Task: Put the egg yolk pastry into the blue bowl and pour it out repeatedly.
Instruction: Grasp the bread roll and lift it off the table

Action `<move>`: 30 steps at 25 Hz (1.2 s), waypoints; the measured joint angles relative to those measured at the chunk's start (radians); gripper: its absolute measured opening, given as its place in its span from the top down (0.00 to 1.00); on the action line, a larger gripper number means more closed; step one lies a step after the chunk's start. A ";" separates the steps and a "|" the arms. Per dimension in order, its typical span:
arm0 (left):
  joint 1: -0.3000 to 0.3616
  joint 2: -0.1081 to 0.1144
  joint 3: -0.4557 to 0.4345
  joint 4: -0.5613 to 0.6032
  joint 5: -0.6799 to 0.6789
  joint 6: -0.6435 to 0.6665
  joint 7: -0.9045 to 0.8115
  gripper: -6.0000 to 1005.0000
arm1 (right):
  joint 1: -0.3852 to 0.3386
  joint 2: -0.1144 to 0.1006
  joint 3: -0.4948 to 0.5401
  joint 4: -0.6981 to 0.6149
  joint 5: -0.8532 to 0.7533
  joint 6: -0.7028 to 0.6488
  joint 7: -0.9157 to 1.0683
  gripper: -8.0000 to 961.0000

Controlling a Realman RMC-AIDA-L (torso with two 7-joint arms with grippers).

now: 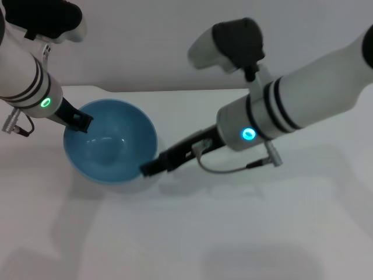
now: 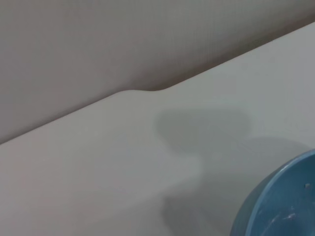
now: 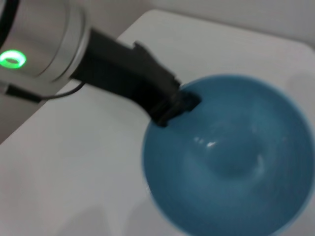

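The left pincer (image 1: 81, 121) was clamped on the blue bowl (image 1: 111, 143)'s rim; the right pincer (image 1: 148, 168) sat at the opposite rim, can't tell if closed.

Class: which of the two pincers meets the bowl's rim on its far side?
The left pincer, at the blue bowl's far rim; the right pincer meets the near rim.

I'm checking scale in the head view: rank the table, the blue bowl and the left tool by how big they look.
1. Table
2. Blue bowl
3. Left tool, gripping the bowl's rim
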 joint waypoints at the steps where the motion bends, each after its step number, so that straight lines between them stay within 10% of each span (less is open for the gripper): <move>1: -0.001 0.000 0.002 -0.001 0.000 0.000 0.000 0.99 | 0.003 0.000 -0.022 0.002 0.001 0.005 0.018 0.45; 11: -0.004 -0.003 0.009 -0.003 0.001 -0.001 -0.004 1.00 | 0.085 0.005 -0.273 -0.006 0.062 0.049 0.137 0.45; 30: -0.002 -0.006 0.038 -0.037 -0.006 0.030 -0.008 0.99 | 0.119 0.012 -0.416 -0.060 0.237 0.240 0.198 0.45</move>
